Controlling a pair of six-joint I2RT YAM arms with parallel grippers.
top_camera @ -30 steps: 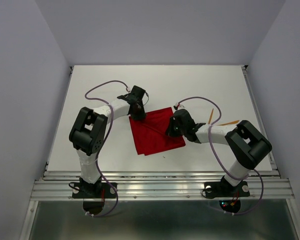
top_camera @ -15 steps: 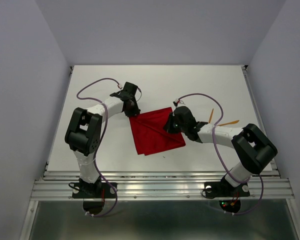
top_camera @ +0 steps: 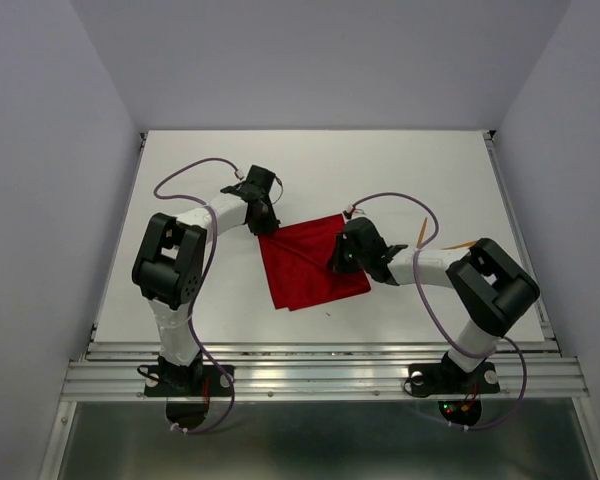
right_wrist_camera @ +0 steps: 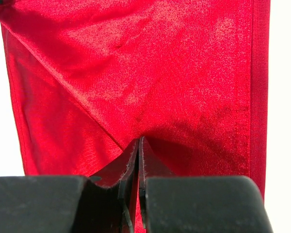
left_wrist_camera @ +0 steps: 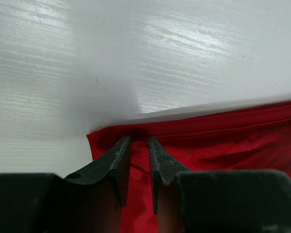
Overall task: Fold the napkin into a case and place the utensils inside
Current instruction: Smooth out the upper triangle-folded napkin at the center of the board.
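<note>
The red napkin (top_camera: 310, 262) lies partly folded on the white table, with a diagonal fold line across it. My left gripper (top_camera: 265, 226) is at its far left corner. In the left wrist view its jaws (left_wrist_camera: 137, 141) stand a narrow gap apart with the napkin's hem (left_wrist_camera: 223, 127) lying beneath them. My right gripper (top_camera: 337, 262) is at the napkin's right side. In the right wrist view its jaws (right_wrist_camera: 138, 141) are pressed together on the cloth (right_wrist_camera: 150, 73), which puckers at the tips. Two orange utensils (top_camera: 421, 231) (top_camera: 460, 244) lie right of the napkin, apart from it.
The right arm's forearm (top_camera: 430, 264) lies between the napkin and the utensils. Cables loop above both arms. The table's metal front rail (top_camera: 320, 350) runs along the near edge.
My left gripper has shifted left to the napkin's far left corner. My right gripper moved a little away and came back. The napkin's outline looks the same.
</note>
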